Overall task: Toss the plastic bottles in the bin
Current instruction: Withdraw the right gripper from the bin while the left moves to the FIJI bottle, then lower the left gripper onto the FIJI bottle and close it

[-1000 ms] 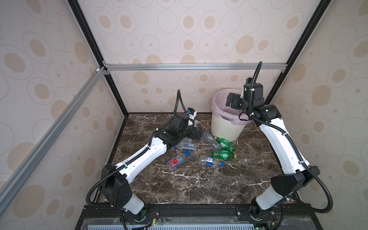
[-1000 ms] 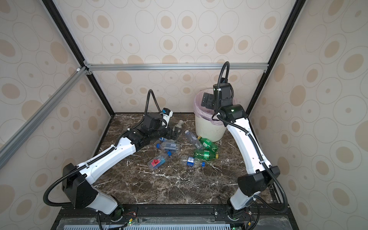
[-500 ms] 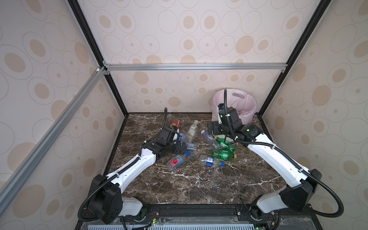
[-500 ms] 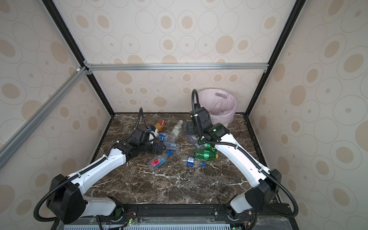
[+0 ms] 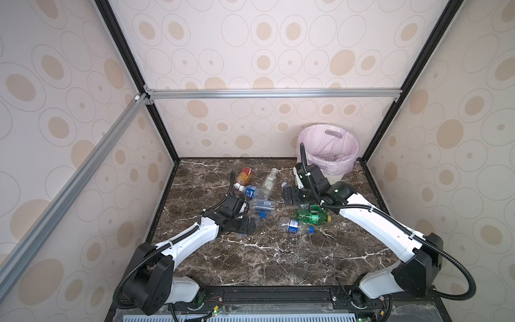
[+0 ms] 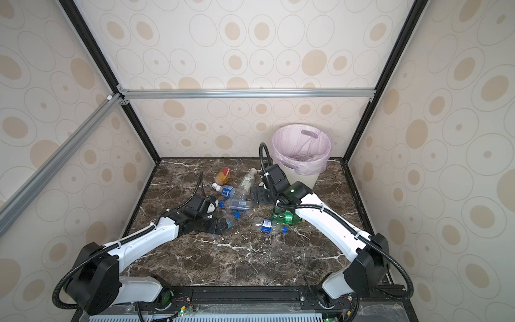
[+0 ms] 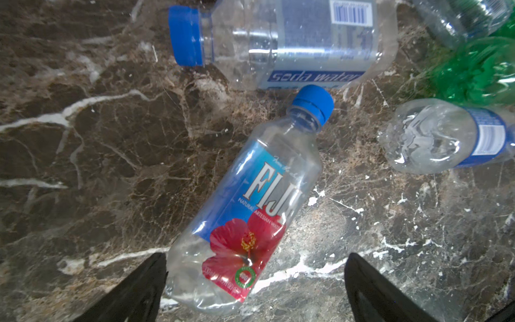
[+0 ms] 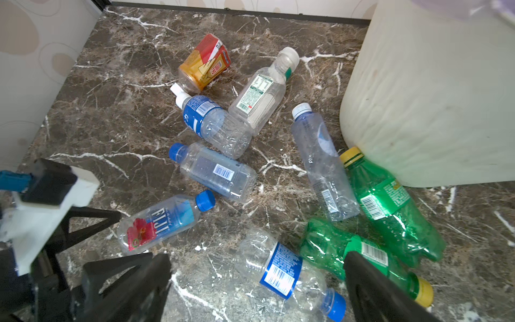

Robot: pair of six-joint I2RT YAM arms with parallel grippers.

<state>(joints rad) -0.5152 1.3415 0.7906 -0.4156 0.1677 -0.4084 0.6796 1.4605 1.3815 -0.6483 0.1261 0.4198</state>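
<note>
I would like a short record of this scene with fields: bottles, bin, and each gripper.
Bottles on table: nine, all lying down
Colours: two green bottles, one amber bottle, six clear
Bin: upright, far right corner, pink liner
Left gripper: open, over the Fiji bottle
Right gripper: open, empty, near the green bottles

This looks like a robot test cell in a lab: a booth framed by black posts and aluminium bars, patterned panels as walls, a marble-look tabletop, and a left arm and a right arm mounted on a front rail.
</note>
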